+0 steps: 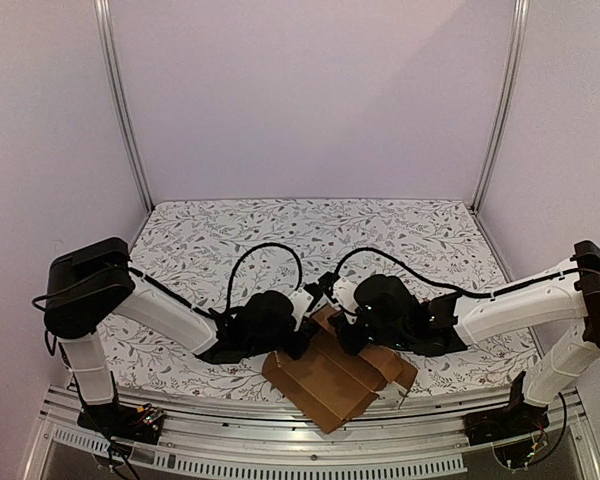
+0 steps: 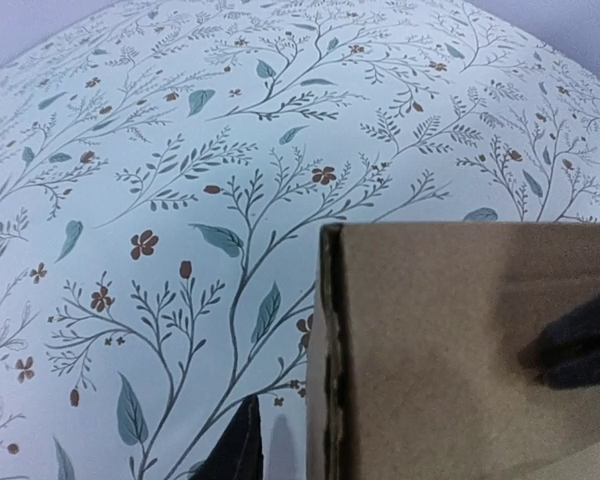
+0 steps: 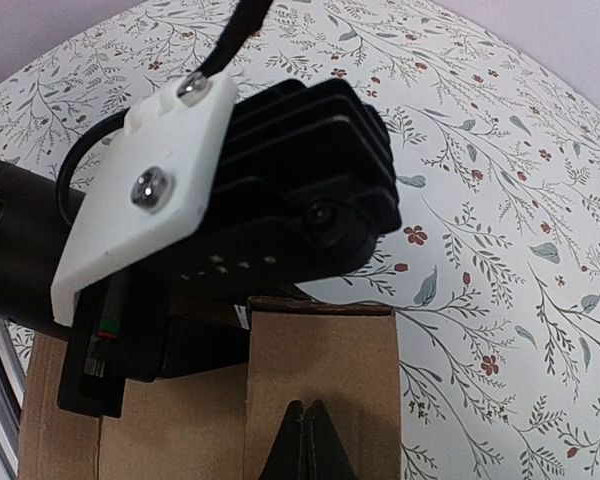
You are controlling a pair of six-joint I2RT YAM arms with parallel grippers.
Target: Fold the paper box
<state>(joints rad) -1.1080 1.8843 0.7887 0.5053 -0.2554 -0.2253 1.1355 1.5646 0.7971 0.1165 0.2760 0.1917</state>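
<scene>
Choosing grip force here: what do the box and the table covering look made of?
The paper box looks like plain brown cardboard, matte, with a layered cut edge. The table covering seems a smooth printed floral sheet, cloth or vinyl; unclear.

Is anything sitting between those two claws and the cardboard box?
Nothing visible. The left gripper straddles a wall of the paper box; the right gripper, shut, is right at one of its panels.
</scene>
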